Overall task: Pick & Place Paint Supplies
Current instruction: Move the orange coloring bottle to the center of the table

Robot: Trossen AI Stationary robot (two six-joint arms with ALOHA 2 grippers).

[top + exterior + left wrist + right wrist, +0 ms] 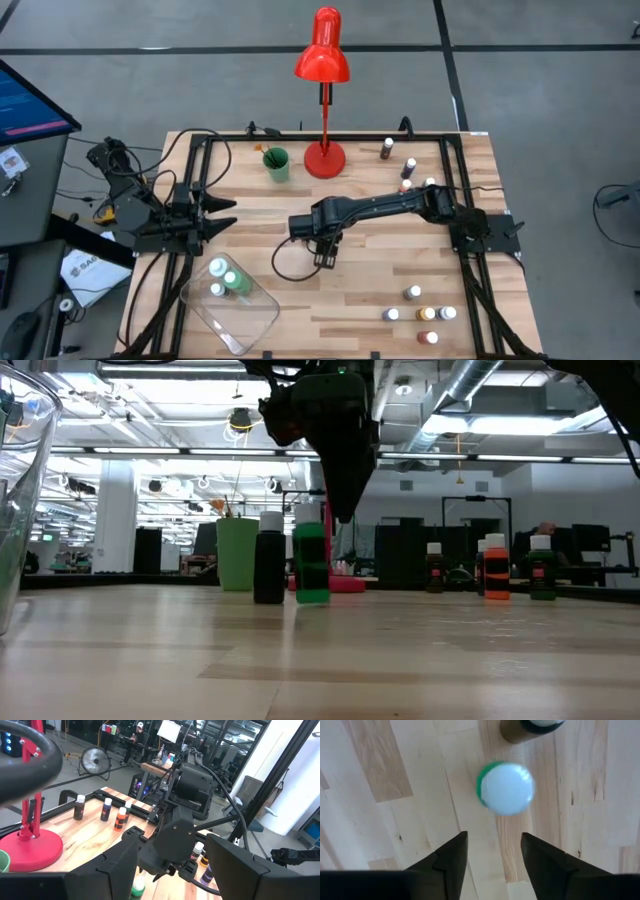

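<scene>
Releasing the green paint bottle (506,788) mid-table.
My right claw (492,851) hangs above it, fingers parted, holding nothing, so it stands free.

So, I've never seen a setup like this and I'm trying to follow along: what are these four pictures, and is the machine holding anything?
Two robot arms work at a wooden table. One picture looks straight down, one looks level across the tabletop, and two come from cameras on the arms' wrists. The right gripper hangs open over a green paint bottle with a white cap, holding nothing. The left gripper waits open at the table's left edge. Other small paint bottles stand around, with a red lamp, a green cup and a clear tray holding bottles.
</scene>
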